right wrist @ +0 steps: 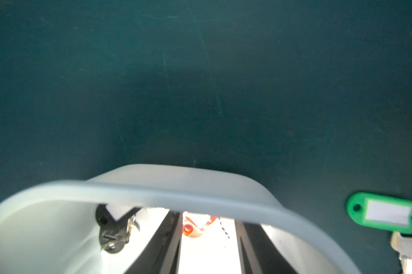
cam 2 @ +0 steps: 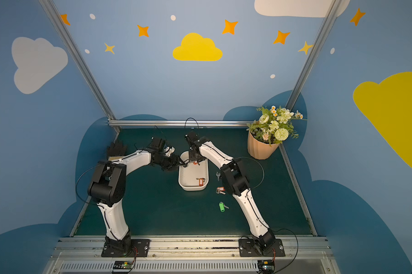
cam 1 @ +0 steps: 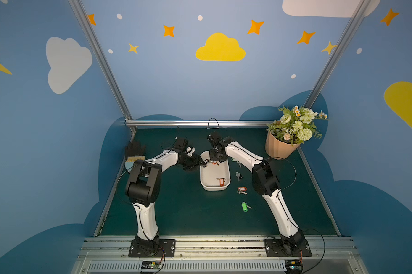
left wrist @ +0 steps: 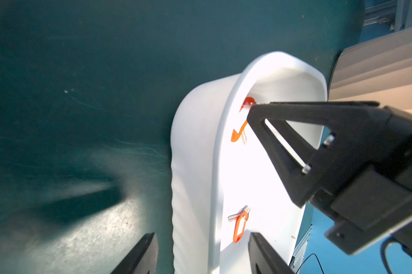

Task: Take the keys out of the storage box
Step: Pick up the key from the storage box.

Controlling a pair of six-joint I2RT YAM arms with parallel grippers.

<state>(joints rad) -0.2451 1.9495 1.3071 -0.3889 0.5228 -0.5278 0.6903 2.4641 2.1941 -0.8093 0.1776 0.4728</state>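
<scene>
The white storage box (cam 1: 214,187) stands mid-table. Inside it lie an orange-tagged key (cam 1: 221,181) near the front end, another orange tag (right wrist: 192,229) at the far end, and a black-tagged key (right wrist: 112,233). My left gripper (left wrist: 203,237) is open and straddles the box's left wall, one finger outside and one inside. My right gripper (right wrist: 207,227) reaches down into the far end of the box, open, with the far orange tag between its fingertips. In both top views more keys lie on the mat right of the box: black-tagged (cam 1: 238,176), red-tagged (cam 1: 241,190), green-tagged (cam 2: 221,206).
A peach pot of flowers (cam 1: 279,148) stands at the back right corner. A black-bristled brush (cam 1: 135,151) lies at the back left edge. Another green-tagged key (right wrist: 385,213) lies on the mat just outside the box's right side, close under my right arm.
</scene>
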